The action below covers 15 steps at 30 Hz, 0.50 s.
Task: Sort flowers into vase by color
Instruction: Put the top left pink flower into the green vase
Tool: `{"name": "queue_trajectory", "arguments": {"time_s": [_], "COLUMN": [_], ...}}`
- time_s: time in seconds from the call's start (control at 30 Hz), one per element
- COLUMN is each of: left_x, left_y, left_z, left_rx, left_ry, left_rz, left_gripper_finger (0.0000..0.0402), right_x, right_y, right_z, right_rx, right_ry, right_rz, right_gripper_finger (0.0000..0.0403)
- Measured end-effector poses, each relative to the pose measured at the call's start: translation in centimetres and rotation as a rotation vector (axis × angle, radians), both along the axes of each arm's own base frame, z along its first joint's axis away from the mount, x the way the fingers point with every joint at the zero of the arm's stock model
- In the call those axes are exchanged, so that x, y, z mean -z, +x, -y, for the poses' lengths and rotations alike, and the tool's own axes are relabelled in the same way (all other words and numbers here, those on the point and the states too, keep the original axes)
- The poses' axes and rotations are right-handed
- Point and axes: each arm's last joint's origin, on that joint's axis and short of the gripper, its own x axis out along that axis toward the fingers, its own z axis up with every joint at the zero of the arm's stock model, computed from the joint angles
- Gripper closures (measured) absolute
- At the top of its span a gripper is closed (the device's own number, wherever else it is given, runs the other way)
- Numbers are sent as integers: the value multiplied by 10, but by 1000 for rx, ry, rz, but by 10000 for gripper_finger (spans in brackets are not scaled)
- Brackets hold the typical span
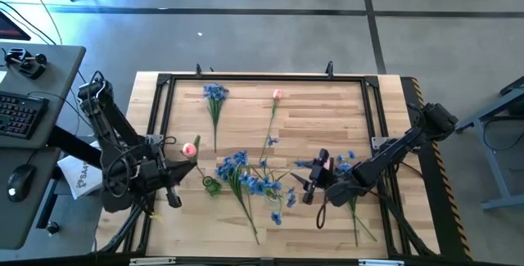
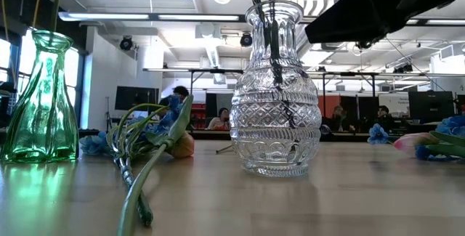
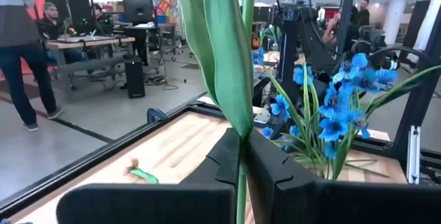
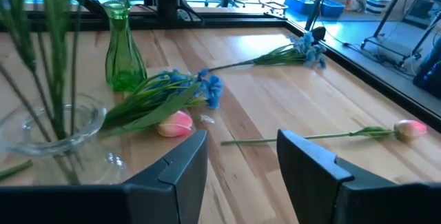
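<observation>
My left gripper (image 1: 182, 171) is shut on a pink tulip (image 1: 190, 148) near the table's left edge, beside the green vase (image 1: 211, 186). In the left wrist view its leafy stem (image 3: 238, 58) rises between the fingers. My right gripper (image 4: 241, 160) is open and holds nothing, right of the clear vase (image 4: 48, 136), which holds stems of blue flowers (image 1: 242, 174). On the wood lie another pink tulip (image 4: 175, 123) beside a blue spray (image 4: 172, 92), a far tulip (image 4: 409, 129) and a far blue spray (image 4: 303, 47). My left gripper pinches the tulip's green stem (image 3: 240, 176) between its two fingers, below the long leaf. The stem stands upright, with the leaf and bud above the fingers. The stem's lower end is hidden below the gripper.
A black frame (image 1: 262, 78) borders the wooden table. The green vase (image 2: 42, 98) stands left of the clear vase (image 2: 276, 91) in the low view, with a tulip's stem (image 2: 145, 178) lying between them. More blue sprays (image 1: 354, 205) lie under the right arm. People sit at desks beyond.
</observation>
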Motion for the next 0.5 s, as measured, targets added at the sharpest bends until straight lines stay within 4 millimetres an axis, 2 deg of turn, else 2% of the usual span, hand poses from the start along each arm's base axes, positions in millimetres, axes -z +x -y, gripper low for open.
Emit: {"name": "queue_trajectory", "arguments": {"time_s": [0.27, 0.5], "left_x": [-15, -3], "left_y": [1, 1], "left_z": [1, 0], "left_rx": [-1, -4], "left_ry": [-22, -31], "left_rz": [11, 16], "left_gripper_finger": [401, 401], "right_x": [1, 1], "right_y": [6, 7], "right_z": [9, 9], "right_rx": [-14, -35], "right_ry": [30, 44], "right_rz": [-18, -26], "right_gripper_finger": [233, 233]}}
